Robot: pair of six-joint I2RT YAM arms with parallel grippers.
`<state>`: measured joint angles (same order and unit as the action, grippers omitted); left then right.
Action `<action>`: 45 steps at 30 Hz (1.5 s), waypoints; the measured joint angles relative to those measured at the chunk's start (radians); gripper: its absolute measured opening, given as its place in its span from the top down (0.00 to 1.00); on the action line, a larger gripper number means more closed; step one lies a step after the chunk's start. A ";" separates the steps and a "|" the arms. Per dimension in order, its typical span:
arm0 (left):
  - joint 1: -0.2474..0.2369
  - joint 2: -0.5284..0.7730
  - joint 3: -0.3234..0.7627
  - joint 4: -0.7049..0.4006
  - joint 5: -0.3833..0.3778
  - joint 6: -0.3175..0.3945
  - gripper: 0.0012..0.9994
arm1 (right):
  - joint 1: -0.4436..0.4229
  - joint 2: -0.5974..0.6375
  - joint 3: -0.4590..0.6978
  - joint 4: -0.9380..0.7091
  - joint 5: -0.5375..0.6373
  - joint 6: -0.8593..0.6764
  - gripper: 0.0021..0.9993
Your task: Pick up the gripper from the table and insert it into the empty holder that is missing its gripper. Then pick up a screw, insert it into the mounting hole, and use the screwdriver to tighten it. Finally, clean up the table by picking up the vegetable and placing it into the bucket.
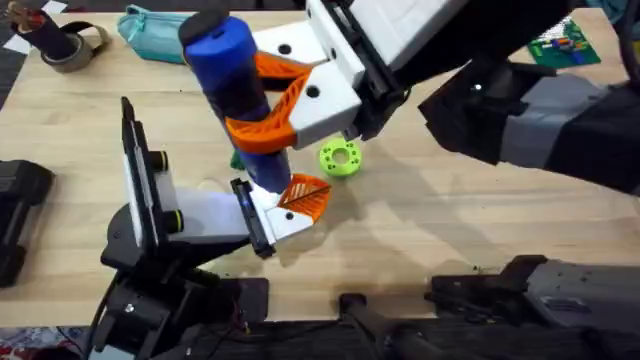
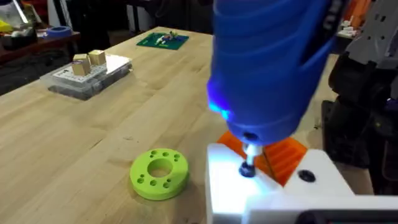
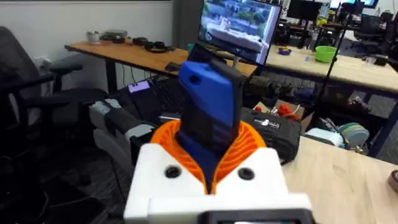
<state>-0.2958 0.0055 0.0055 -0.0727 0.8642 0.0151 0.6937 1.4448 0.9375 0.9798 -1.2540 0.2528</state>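
My right gripper (image 1: pixel 270 105) reaches in from the right and is shut on the fat blue screwdriver (image 1: pixel 232 70), held upright between orange pads (image 3: pixel 242 146). The screwdriver (image 2: pixel 267 68) glows blue near its nose. Its thin metal tip presses on a dark screw (image 2: pixel 247 169), which is set in the white gripper part (image 2: pixel 249 193) with an orange ribbed pad at the left arm's end (image 1: pixel 295 205). A sliver of the dark-green vegetable (image 1: pixel 237 160) peeks out behind the screwdriver. The bucket is on a desk far off in the background.
A bright-green disc with holes (image 1: pixel 340 158) (image 2: pixel 158 174) lies just beyond the left gripper. A teal pouch (image 1: pixel 160 30) and a tape roll (image 1: pixel 70 45) sit at the far left, a green board (image 1: pixel 562 45) far right. A clear parts box (image 2: pixel 87 74) stands farther off.
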 joint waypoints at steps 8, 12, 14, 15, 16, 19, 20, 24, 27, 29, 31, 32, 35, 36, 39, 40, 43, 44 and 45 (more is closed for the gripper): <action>0.000 0.000 0.000 0.000 0.000 0.000 1.00 | 0.000 0.000 0.000 -0.003 0.000 -0.006 0.98; 0.000 0.000 0.000 0.000 0.000 0.000 1.00 | 0.000 0.000 0.000 -0.025 0.000 -0.020 0.98; 0.000 0.000 0.000 0.000 0.001 0.000 1.00 | 0.000 0.000 0.000 -0.026 0.001 -0.024 0.98; 0.000 0.000 0.000 0.000 0.001 0.000 1.00 | 0.000 0.000 0.000 -0.027 0.000 -0.025 0.98; 0.000 0.000 0.000 0.000 0.001 0.000 1.00 | 0.000 0.000 0.000 -0.027 0.001 -0.026 0.98; 0.000 0.000 0.000 0.000 0.001 0.000 1.00 | 0.000 0.000 0.000 -0.027 0.001 -0.027 0.98; 0.000 0.000 0.000 0.000 0.001 0.000 1.00 | 0.000 0.000 0.000 -0.027 0.000 -0.027 0.98; 0.000 0.000 0.000 0.000 0.001 0.000 1.00 | 0.000 0.000 0.000 -0.027 0.000 -0.029 0.98; 0.000 0.000 0.000 0.000 0.001 0.000 1.00 | 0.000 0.000 0.000 -0.027 0.000 -0.030 0.98; 0.000 0.000 0.000 0.000 0.000 0.000 1.00 | 0.000 0.000 0.000 -0.027 0.000 -0.029 0.98; 0.000 0.000 0.000 0.000 0.000 0.000 1.00 | 0.000 0.000 0.000 -0.027 0.001 -0.030 0.98; 0.000 0.000 0.000 0.000 0.000 0.000 1.00 | 0.000 0.000 0.000 -0.027 0.001 -0.030 0.98; 0.000 0.000 0.000 0.000 0.001 0.000 1.00 | 0.000 0.000 0.000 -0.027 0.000 -0.030 0.98; 0.000 0.000 0.000 0.000 0.000 0.000 1.00 | 0.000 0.000 0.000 -0.027 0.000 -0.030 0.98; 0.000 0.000 0.000 0.000 0.001 0.000 1.00 | 0.000 0.000 0.000 -0.027 0.000 -0.030 0.98; 0.000 0.000 0.000 0.000 0.000 0.000 1.00 | 0.000 0.000 0.000 -0.028 0.000 -0.030 0.98; 0.000 0.000 0.000 0.000 0.000 0.000 1.00 | 0.000 0.000 0.000 -0.028 0.000 -0.030 0.98; 0.000 0.000 0.000 0.000 0.000 0.000 1.00 | 0.000 0.000 0.000 -0.028 0.000 -0.030 0.98; 0.000 0.000 0.000 0.000 0.000 0.000 1.00 | 0.000 0.000 0.000 -0.028 0.001 -0.030 0.98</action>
<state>-0.2958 0.0055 0.0055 -0.0727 0.8647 0.0151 0.6937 1.4448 0.9375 0.9520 -1.2534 0.2229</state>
